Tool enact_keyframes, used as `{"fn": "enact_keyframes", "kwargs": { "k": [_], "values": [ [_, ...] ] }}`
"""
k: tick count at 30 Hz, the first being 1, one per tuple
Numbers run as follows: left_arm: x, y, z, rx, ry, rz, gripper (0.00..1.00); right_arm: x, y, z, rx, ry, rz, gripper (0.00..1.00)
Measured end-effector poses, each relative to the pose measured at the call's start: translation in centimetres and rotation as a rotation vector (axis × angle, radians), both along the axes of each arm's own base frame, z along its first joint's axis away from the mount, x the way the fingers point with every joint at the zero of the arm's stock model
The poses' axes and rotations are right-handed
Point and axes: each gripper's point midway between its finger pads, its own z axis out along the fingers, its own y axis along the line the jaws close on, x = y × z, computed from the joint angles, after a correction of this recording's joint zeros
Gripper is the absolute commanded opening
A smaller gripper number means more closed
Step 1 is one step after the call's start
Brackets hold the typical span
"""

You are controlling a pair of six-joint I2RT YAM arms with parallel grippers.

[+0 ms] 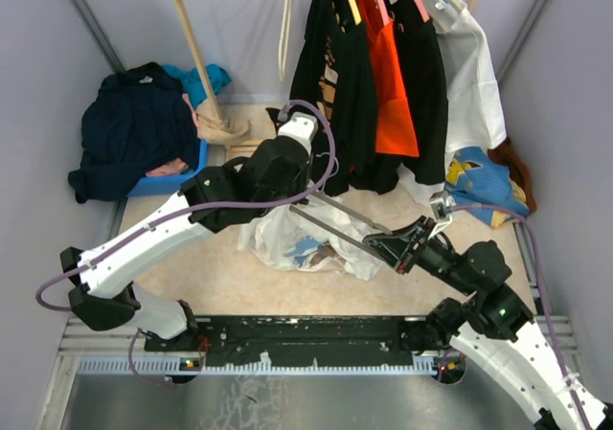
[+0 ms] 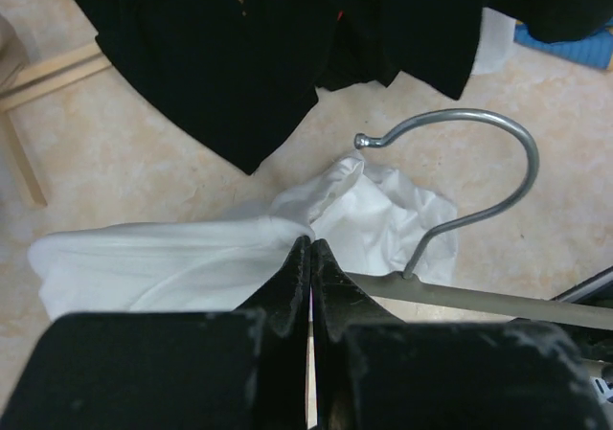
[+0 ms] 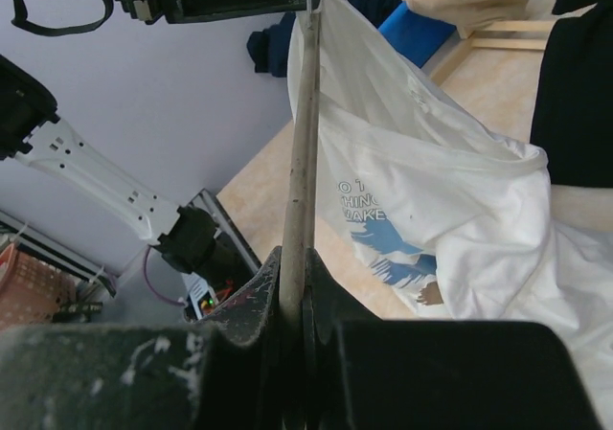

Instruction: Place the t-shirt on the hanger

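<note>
The white t-shirt (image 1: 287,243) with a blue print hangs bunched over the floor at the centre. My left gripper (image 1: 290,198) is shut on a fold of the t-shirt's cloth (image 2: 144,267), its jaws pressed together in the left wrist view (image 2: 310,245). The hanger (image 1: 340,231) has pale grey arms and slants between the two grippers. Its silver hook (image 2: 517,162) curls just right of my left fingertips. My right gripper (image 1: 385,248) is shut on one hanger arm (image 3: 299,162), which runs up from its jaws (image 3: 302,258) towards the left gripper. The t-shirt (image 3: 450,191) drapes right of that arm.
A rail at the back holds black, orange and white garments (image 1: 378,85) on hangers. A blue bin with navy clothing (image 1: 134,128) sits at the left. A blue and yellow cloth (image 1: 484,186) lies at the right. A wooden rack leg (image 1: 196,47) stands behind the left arm.
</note>
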Motion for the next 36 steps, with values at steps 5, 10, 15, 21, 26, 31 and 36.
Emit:
{"fn": "enact_keyframes", "kwargs": {
  "k": [5, 10, 15, 21, 26, 31, 36],
  "values": [
    [-0.9, -1.4, 1.0, 0.014, -0.036, -0.048, 0.0, 0.1, -0.4, 0.2, 0.042, -0.024, -0.026, 0.0],
    [-1.4, -2.2, 0.1, 0.06, -0.044, -0.072, 0.0, 0.4, 0.0, -0.9, 0.057, -0.013, -0.018, 0.0],
    [-1.9, -2.7, -0.5, 0.107, -0.054, -0.09, 0.0, 0.5, 0.4, -1.7, 0.063, -0.001, -0.004, 0.0],
    [-2.2, -2.4, -0.7, 0.139, -0.062, -0.093, 0.0, 0.6, 0.8, -2.1, 0.083, 0.001, 0.009, 0.0],
    [-2.3, -2.3, -0.6, 0.152, -0.069, -0.099, 0.0, 0.7, 0.9, -2.3, 0.105, -0.005, 0.013, 0.0],
    [-3.1, -2.5, 0.0, 0.13, -0.07, -0.123, 0.0, 0.2, 0.6, -2.0, 0.141, -0.03, 0.015, 0.0],
    [-5.5, -3.3, 2.6, 0.024, -0.059, -0.221, 0.03, -0.4, 0.1, -0.5, 0.231, -0.085, 0.02, 0.0]
  ]
}}
